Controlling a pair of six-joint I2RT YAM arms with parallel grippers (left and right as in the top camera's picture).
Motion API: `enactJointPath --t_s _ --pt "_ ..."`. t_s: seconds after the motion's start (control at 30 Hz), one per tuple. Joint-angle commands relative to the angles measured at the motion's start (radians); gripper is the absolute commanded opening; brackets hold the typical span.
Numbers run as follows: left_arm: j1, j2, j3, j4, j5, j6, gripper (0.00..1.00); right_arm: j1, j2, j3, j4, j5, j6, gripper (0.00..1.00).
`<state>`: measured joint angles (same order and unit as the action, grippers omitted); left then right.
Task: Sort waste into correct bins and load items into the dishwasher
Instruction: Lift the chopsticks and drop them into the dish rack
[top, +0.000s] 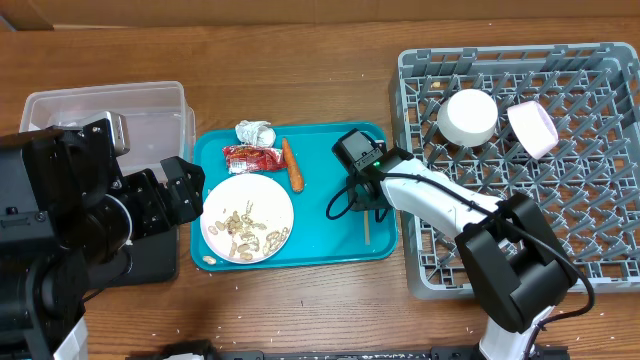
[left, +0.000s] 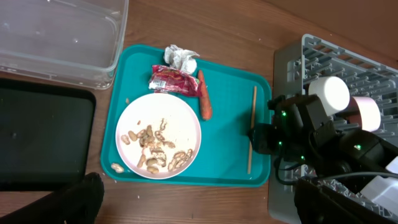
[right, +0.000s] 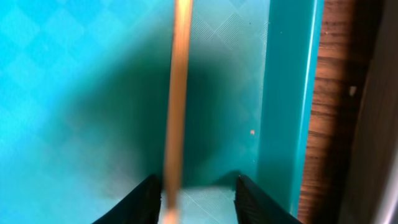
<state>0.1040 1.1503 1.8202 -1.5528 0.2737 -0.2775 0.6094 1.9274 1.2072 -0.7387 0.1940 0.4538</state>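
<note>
A wooden chopstick (top: 366, 228) lies along the right side of the teal tray (top: 330, 150). My right gripper (top: 365, 205) is low over it, open. In the right wrist view the chopstick (right: 179, 93) runs between the fingers (right: 194, 199), close to the left one. The white plate (top: 270, 195) with beige food scraps (top: 245, 230) sits on the tray's left, below the paper ball (top: 255, 131), red wrapper (top: 252, 157) and carrot (top: 292, 165). My left gripper (top: 182, 195) is open and empty, between the plate and the black tray (top: 150, 258).
The clear tub (top: 150, 105) stands at the back left. The grey dish rack (top: 560, 200) on the right holds an upturned white bowl (top: 470, 117) and a tilted one (top: 533, 128). One scrap (top: 208, 260) lies on the tray beside the plate.
</note>
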Motion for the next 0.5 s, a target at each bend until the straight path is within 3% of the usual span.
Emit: enactJointPath --t_s 0.0,0.13,0.3,0.47 --pt "-0.006 0.002 0.016 0.002 0.007 0.008 1.0 -0.003 0.066 -0.004 -0.001 -0.016 0.014 0.27" --pt "-0.006 0.002 0.016 0.001 0.008 0.008 1.0 0.006 0.059 0.008 -0.021 -0.045 0.011 0.04" --pt "-0.006 0.002 0.016 0.001 0.007 0.008 1.0 0.008 -0.021 0.096 -0.127 -0.046 -0.002 0.04" --pt "-0.006 0.002 0.016 0.001 0.008 0.008 1.0 -0.023 -0.224 0.285 -0.251 0.009 -0.069 0.04"
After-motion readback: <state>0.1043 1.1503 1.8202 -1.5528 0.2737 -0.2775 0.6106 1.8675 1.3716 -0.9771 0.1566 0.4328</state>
